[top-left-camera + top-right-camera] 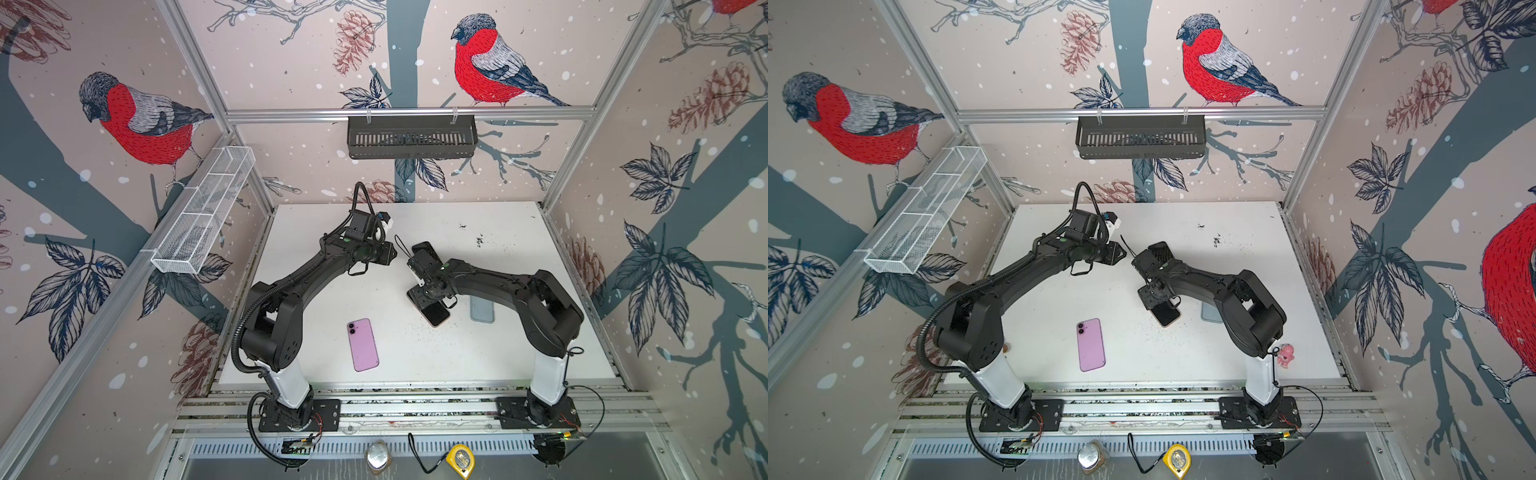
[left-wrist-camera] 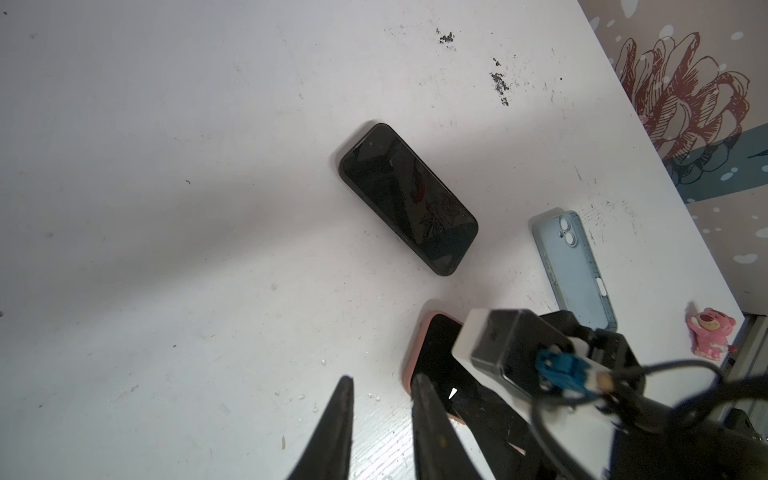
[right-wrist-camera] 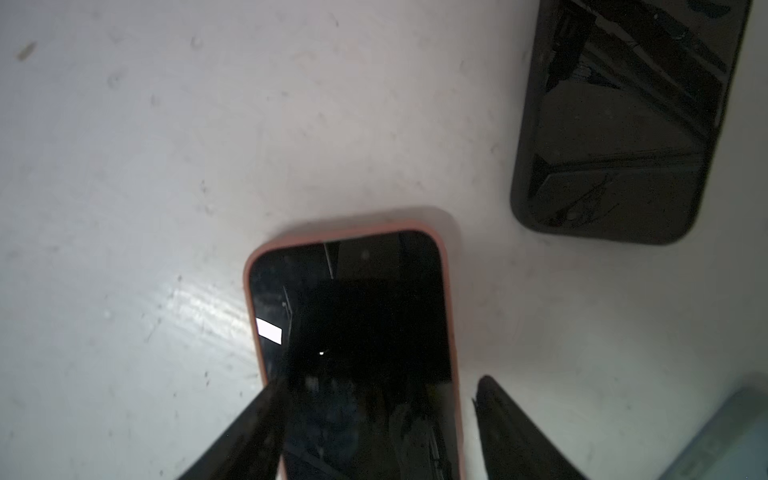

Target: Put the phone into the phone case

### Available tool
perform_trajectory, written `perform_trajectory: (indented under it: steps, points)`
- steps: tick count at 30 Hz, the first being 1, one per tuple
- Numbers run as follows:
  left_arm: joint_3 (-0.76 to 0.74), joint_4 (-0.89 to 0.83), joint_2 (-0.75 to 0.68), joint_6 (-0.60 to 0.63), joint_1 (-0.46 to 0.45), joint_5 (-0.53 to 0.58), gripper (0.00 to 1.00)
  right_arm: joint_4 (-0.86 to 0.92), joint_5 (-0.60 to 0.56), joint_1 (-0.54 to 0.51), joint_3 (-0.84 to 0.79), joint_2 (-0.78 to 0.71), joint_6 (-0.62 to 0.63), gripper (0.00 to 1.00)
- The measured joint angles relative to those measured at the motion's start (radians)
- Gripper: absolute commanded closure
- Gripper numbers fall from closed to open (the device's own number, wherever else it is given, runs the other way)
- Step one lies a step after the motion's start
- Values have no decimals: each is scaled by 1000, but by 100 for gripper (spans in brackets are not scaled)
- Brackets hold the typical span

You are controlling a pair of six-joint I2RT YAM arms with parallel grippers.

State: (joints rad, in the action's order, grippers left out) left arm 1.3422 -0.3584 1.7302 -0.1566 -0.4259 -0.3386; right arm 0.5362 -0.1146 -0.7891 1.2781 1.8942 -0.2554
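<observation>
Your right gripper [image 3: 382,380] gapes wide astride the phone [image 3: 353,299], gripping nothing. Glass looks slick, rigid; pinch the pink case [image 3: 353,235] along its long edges.

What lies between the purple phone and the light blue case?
A phone in a salmon case lies there, between purple phone and light blue case; both top views show it.

White mesh basket [image 1: 203,212] on left wall rail; black slotted basket [image 1: 411,137] on rear rail. Yellow tape measure [image 1: 460,460] and 1 metal-lidded jar [image 1: 378,456] on front ledge. Pink toy [image 1: 1286,354] at right edge of worktop [image 1: 457,357].
</observation>
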Motion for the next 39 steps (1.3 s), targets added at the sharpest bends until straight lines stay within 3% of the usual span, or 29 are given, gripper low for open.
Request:
perform_trajectory:
  steps: [1,2,15,39]
  points:
    - [0,1,0,0,0,-1,73,3,-2,-5,-16,-26,0,13]
    - [0,2,0,0,0,0,73,8,-4,-10,-36,-55,0,0]
    - [-3,10,-15,6,-2,1,74,-3,13,-28,-267,-250,-7,0]
    - [-7,9,-16,20,-34,12,73,-60,37,-29,-341,-218,-37,0]
